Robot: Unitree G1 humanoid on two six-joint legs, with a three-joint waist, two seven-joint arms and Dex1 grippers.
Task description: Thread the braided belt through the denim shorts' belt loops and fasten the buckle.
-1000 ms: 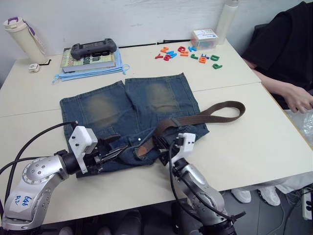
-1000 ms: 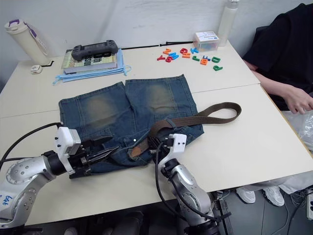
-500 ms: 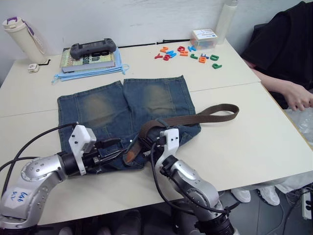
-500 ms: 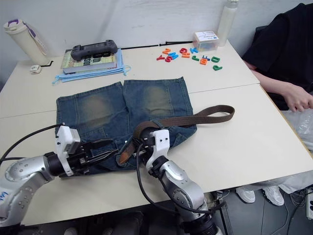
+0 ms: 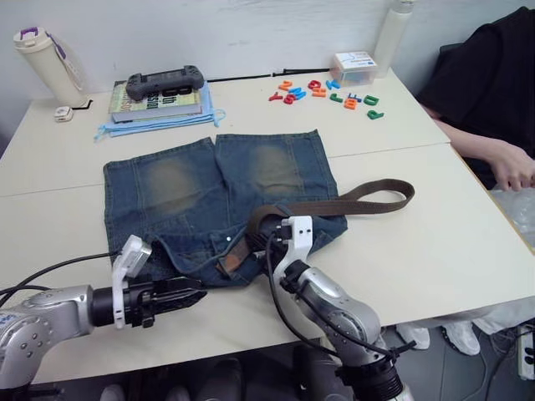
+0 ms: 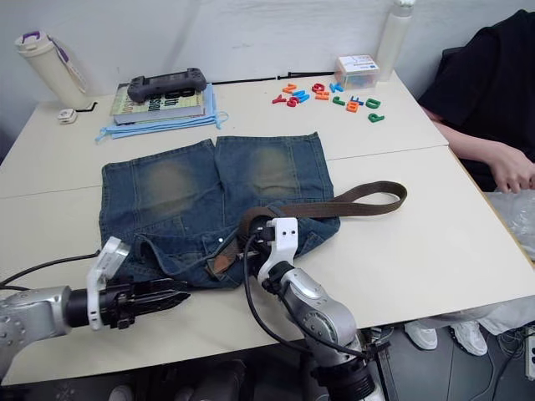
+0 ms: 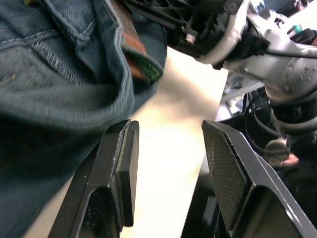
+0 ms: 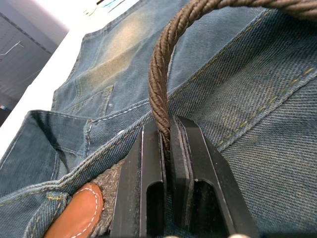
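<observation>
Denim shorts (image 5: 209, 196) lay flat on table, waistband toward robot, pale faded patches on both thighs. Braided belt (image 5: 351, 200), dark brown, arched up edge-on over waistband, trailed right off the denim and doubled back in a loop. Tan leather tip (image 8: 74, 214) rested at waistband.

A pale beige counter (image 5: 435, 251) fills most of the frame, with a seam across its middle. Behind it, along the top, stands a white wall (image 5: 251, 33). Grey floor (image 5: 493, 351) shows at lower right.
</observation>
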